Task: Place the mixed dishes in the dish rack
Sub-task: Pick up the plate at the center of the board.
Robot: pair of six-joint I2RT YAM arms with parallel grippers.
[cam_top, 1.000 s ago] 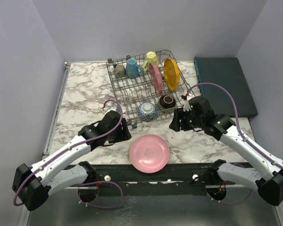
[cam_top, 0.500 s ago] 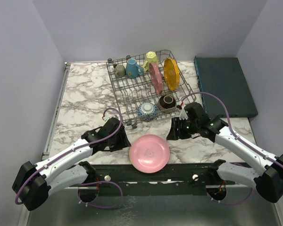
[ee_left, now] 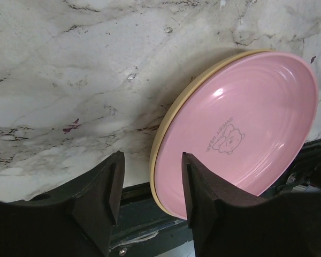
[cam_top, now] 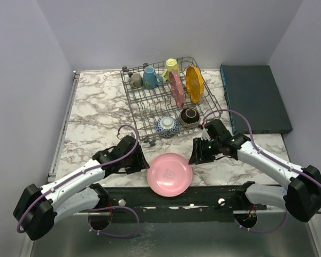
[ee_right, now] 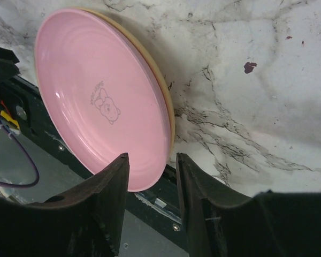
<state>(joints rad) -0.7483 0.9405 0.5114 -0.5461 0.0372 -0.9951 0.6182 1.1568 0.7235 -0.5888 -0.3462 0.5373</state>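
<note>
A smooth pink plate (cam_top: 169, 174) with a small bear print lies at the table's near edge, on top of a cream plate whose rim (ee_left: 159, 136) shows under it. My left gripper (cam_top: 143, 163) is open at the plate's left side, and the stacked rims sit in the gap between its fingers (ee_left: 203, 198). My right gripper (cam_top: 194, 158) is open at the plate's right side, its fingers (ee_right: 109, 198) either side of the rim (ee_right: 170, 115). The dish rack (cam_top: 150, 110) behind holds mugs, two upright plates and two small bowls.
In the rack are a grey-olive mug (cam_top: 136, 80), blue mug (cam_top: 150, 77), yellow mug (cam_top: 170, 67), pink scalloped plate (cam_top: 176, 88), orange plate (cam_top: 194, 83), blue-white bowl (cam_top: 167, 126) and dark brown bowl (cam_top: 189, 115). A flat dark teal box (cam_top: 254, 99) lies right. Purple walls enclose the marble table.
Both grippers have come down toward the near edge and closed in on the pink plate from either side. Their jaws have narrowed somewhat.
</note>
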